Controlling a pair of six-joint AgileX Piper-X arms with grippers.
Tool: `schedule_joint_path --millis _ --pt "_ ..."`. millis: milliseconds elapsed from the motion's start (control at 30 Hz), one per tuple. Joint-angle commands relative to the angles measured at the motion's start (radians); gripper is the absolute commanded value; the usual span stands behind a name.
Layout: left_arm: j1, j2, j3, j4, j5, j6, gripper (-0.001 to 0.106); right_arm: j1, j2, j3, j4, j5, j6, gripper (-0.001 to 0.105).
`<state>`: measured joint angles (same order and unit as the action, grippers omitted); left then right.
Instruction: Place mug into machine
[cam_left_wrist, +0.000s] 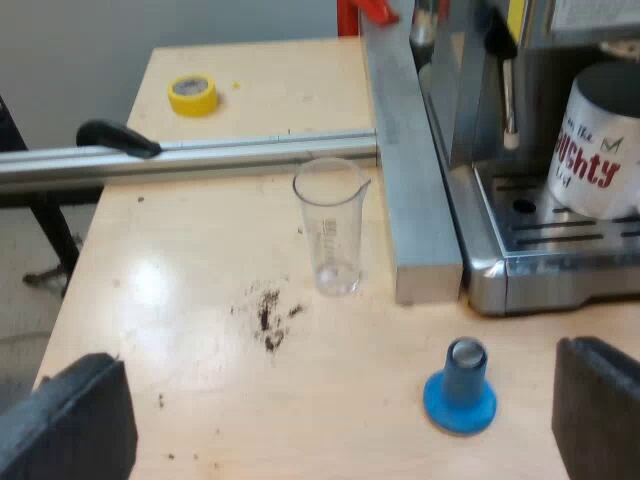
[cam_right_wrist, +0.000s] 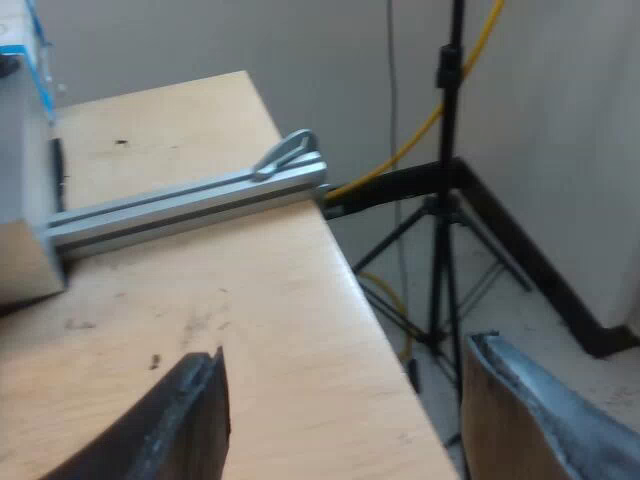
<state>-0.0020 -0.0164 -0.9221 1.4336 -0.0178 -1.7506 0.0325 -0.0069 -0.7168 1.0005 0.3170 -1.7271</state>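
L gripper (cam_left_wrist: 330, 425) wide, empty; R gripper (cam_right_wrist: 345, 420) wide (over table (cam_right_wrist: 250, 300) edge); mug (cam_left_wrist: 598, 140) on machine (cam_left_wrist: 500, 270)

wooden table (cam_left_wrist: 180, 300) | on it: measuring glass (cam_left_wrist: 330, 225), blue tamper (cam_left_wrist: 460, 390), tape roll (cam_left_wrist: 193, 95), espresso machine (cam_left_wrist: 500, 280)

The only writing that could be read stood on the white mug (cam_left_wrist: 600, 140), which sat on the drip tray (cam_left_wrist: 560, 238) of the espresso machine (cam_left_wrist: 480, 215), ahead of the left gripper (cam_left_wrist: 335, 420) and off to one side. Black letters gave "the" on one line and, larger and red beneath it, "ghty", the word's start lost round the mug's curve. A smaller black word below stayed illegible. The measuring glass (cam_left_wrist: 330, 225), straight ahead of that gripper, bore graduation marks too faint to read.
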Motion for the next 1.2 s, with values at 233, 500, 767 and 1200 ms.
schedule_joint_path --millis 233,500,767,1200 --pt "0.0 -0.137 0.162 -0.275 -0.017 -0.003 0.085 0.001 -0.046 0.027 -0.08 -0.119 0.003 0.054" --pt "0.0 -0.135 0.343 -0.417 0.026 -0.003 0.085 0.001 -0.044 0.105 -0.077 -0.166 0.003 0.054" --pt "0.0 -0.135 0.419 -0.438 0.083 -0.003 0.085 0.001 -0.044 0.22 -0.062 -0.166 0.003 0.054" --pt "0.0 -0.135 0.421 -0.442 0.083 -0.003 0.085 0.001 -0.044 0.236 -0.06 -0.166 0.003 0.054"
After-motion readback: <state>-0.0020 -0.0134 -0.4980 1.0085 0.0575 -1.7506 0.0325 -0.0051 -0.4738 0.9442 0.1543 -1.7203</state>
